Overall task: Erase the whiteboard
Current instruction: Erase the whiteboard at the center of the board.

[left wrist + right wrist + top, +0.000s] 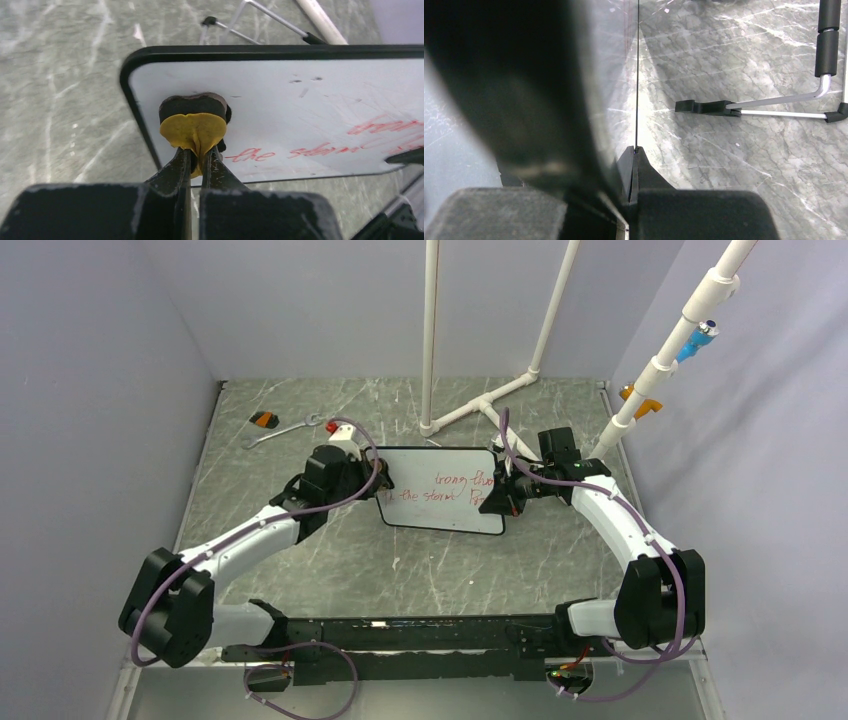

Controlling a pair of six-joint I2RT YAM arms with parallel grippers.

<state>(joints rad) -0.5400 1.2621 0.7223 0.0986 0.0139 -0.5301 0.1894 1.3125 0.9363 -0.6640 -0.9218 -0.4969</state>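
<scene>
The whiteboard (440,502) stands mid-table on its wire stand, black-framed, with red writing (455,485) across its middle and right. My left gripper (378,480) is at the board's left end, shut on a yellow eraser (192,127). The eraser's dark felt face presses on the white surface (280,100), just left of the red words (300,150). The left fingertips (200,150) pinch the eraser's yellow back. My right gripper (497,495) is shut on the board's right edge. In the right wrist view that edge (637,75) runs as a thin line into the closed right gripper (635,150).
A silver wrench (283,430), a small orange-black item (264,420) and a red piece (331,426) lie at the back left. White pipe framing (430,340) rises behind the board. The board's wire stand feet (774,107) rest on the grey marbled table (450,570).
</scene>
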